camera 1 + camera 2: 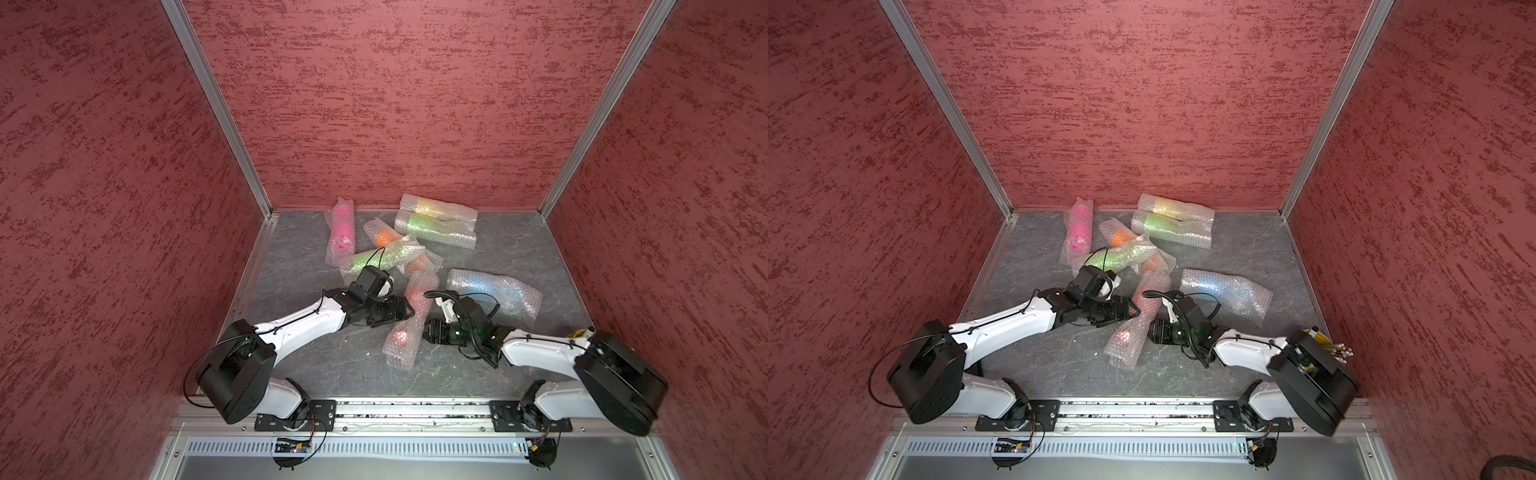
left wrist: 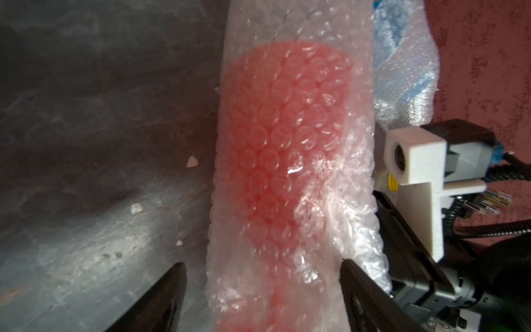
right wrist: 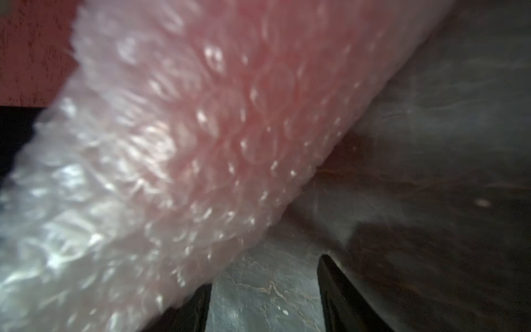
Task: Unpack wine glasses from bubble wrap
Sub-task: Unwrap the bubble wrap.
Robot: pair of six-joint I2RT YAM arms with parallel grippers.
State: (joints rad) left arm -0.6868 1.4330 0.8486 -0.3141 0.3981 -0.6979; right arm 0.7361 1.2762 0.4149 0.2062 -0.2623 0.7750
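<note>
A red wine glass inside a long sleeve of bubble wrap (image 1: 402, 338) (image 1: 1127, 337) lies on the table between my arms. My left gripper (image 1: 406, 309) (image 2: 265, 287) is open and straddles the sleeve. One finger (image 2: 355, 283) touches the wrap, while the other finger (image 2: 176, 287) stands clear of it. My right gripper (image 1: 428, 332) (image 3: 264, 276) is open beside the same sleeve (image 3: 178, 138), with bare table between its fingers. Wrapped pink (image 1: 343, 232), orange (image 1: 386, 237), green (image 1: 370, 259), yellow (image 1: 432, 206) and blue (image 1: 486, 289) glasses lie farther back.
A second wrapped green glass (image 1: 419, 224) lies next to the yellow one by the back wall. A small yellow cup of utensils (image 1: 1316, 334) stands at the right, behind my right arm. Red walls close in three sides of the grey table (image 1: 519, 249).
</note>
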